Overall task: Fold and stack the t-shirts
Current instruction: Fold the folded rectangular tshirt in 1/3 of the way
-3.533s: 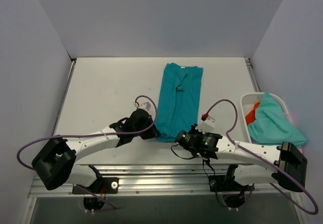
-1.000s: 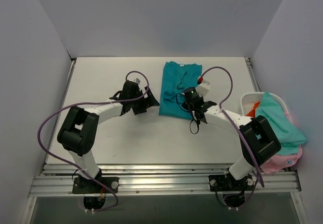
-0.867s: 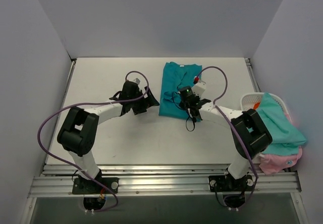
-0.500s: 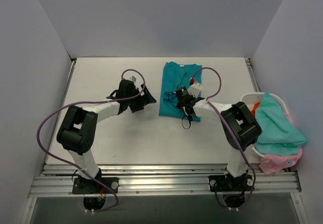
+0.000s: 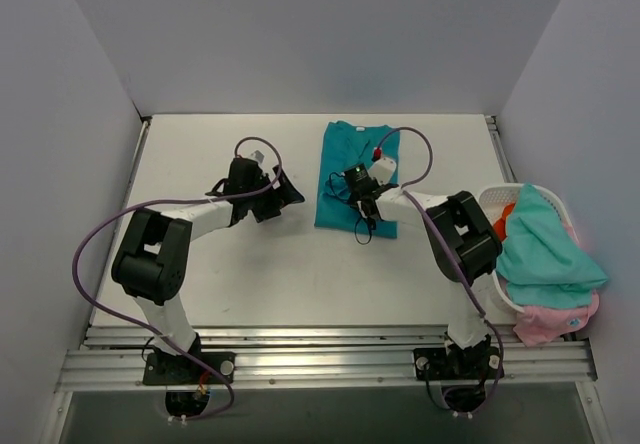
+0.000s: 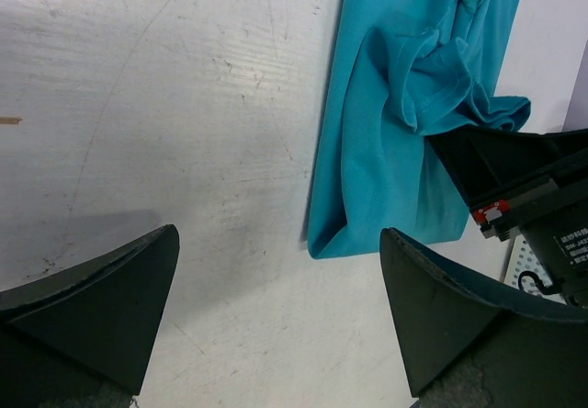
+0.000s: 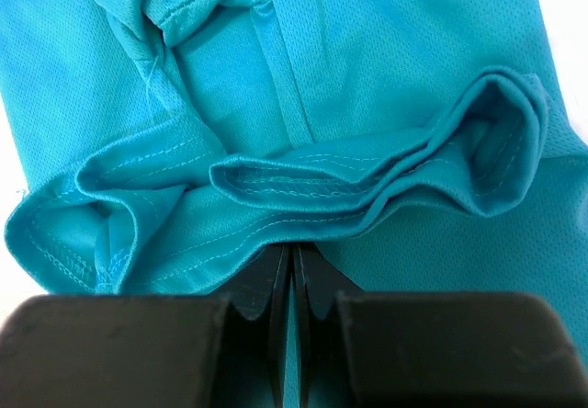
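Two grippers are low over the table (image 5: 200,264). The teal shirt (image 5: 340,159) lies as a long folded strip at the middle-back of the table, and its cloth is bunched up where the right gripper (image 5: 356,182) meets it. The fingers (image 7: 255,290) of this gripper are pressed together and pinch the gathered hem. The left gripper (image 5: 288,192) is beside the left edge of the shirt, apart from it, with its fingers (image 6: 101,307) spread wide and holding nothing. At the right edge a white basket (image 5: 487,201) carries an aqua shirt (image 5: 545,249), a pink shirt (image 5: 560,319) and an orange-red shirt (image 5: 505,216).
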